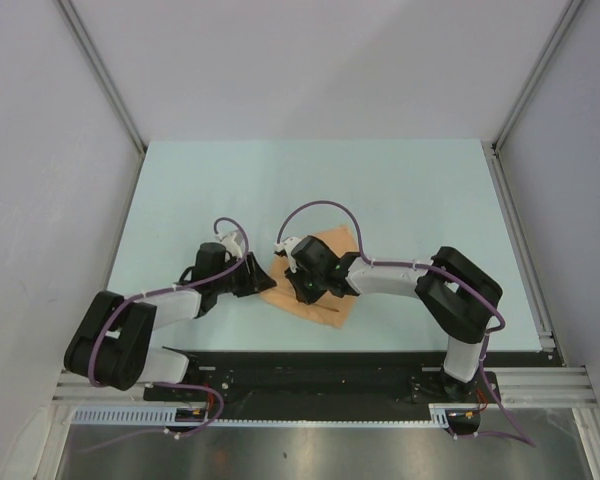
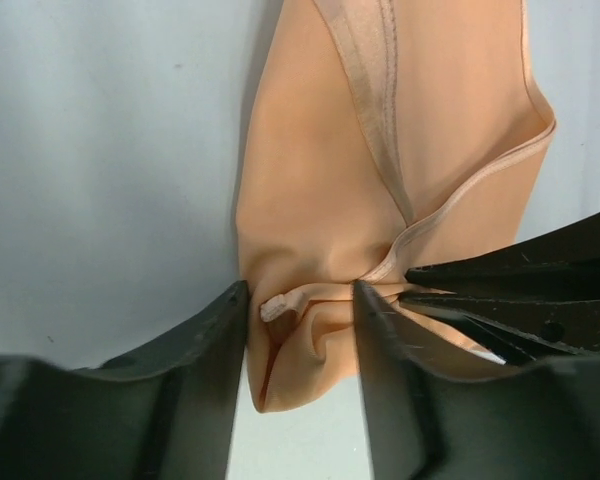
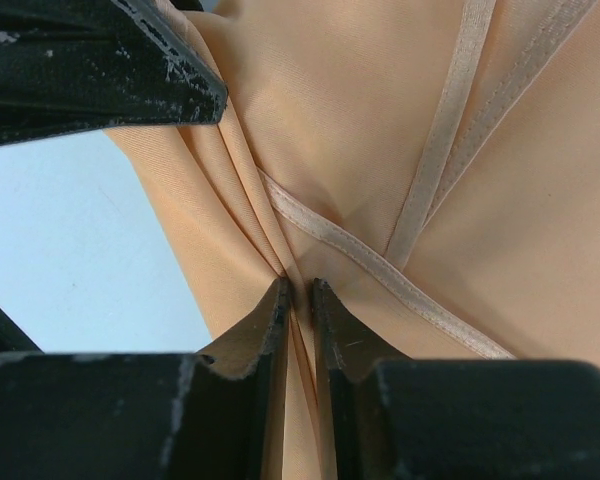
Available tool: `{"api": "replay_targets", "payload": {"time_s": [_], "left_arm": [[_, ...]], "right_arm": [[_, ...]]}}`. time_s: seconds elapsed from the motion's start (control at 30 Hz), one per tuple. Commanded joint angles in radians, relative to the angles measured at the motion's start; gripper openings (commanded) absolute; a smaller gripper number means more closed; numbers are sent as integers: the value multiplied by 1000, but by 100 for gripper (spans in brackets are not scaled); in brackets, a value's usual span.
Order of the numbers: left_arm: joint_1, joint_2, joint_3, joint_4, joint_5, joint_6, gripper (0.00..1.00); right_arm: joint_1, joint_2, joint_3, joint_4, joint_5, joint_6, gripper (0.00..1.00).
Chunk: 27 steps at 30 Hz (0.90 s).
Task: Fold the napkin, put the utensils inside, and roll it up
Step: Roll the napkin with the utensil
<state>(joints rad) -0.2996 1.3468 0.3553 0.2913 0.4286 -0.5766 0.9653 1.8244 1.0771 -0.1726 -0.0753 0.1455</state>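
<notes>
Only folded so far, the soft peach-orange cloth napkin (image 2: 310, 200) was unrolled; right jaws pinched it, left jaws stood open around it.

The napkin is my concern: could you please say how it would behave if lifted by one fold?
Probably floppy: the napkin bunches into soft pleats where the right gripper pinches it. Lifted, it would likely drape and unfold, since its hemmed layers lie loose. It looks thin, so probably light.
</notes>
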Motion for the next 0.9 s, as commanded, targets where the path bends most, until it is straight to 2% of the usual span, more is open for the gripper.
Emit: {"api": "replay_targets", "payload": {"time_s": [0.0, 0.1, 0.3, 0.33, 0.4, 0.43, 0.47, 0.53, 0.63, 0.67, 0.77, 0.87], "left_arm": [[5, 25, 1, 29, 18, 0, 43], [7, 34, 2, 35, 36, 0, 33], [7, -1, -19, 16, 39, -2, 38], [7, -1, -21, 16, 36, -3, 34], [7, 14, -21, 19, 39, 1, 18], [7, 20, -21, 17, 42, 0, 4], [7, 29, -16, 17, 48, 0, 0], [7, 46, -12, 14, 55, -2, 0], [7, 48, 4, -12, 52, -9, 0], [7, 48, 17, -29, 47, -12, 0], [7, 52, 51, -98, 35, -14, 0], [8, 60, 80, -155, 25, -12, 0]], "right_arm": [[-4, 59, -37, -21, 16, 5, 18], [-7, 46, -40, -24, 19, 6, 18], [-22, 42, -40, -36, 12, 3, 18], [-22, 44, -40, -38, 14, 3, 18], [-22, 44, -40, -38, 16, 3, 20], [-22, 38, -40, -36, 16, 5, 21], [-22, 32, -39, -36, 16, 3, 22], [-23, 4, -29, -48, 16, -4, 25], [-23, -57, 9, -79, 31, -15, 38], [-22, -75, 17, -80, 41, -29, 51], [-1, -146, 15, -45, 74, -72, 66], [52, -159, -17, 28, 129, -122, 69]]}}
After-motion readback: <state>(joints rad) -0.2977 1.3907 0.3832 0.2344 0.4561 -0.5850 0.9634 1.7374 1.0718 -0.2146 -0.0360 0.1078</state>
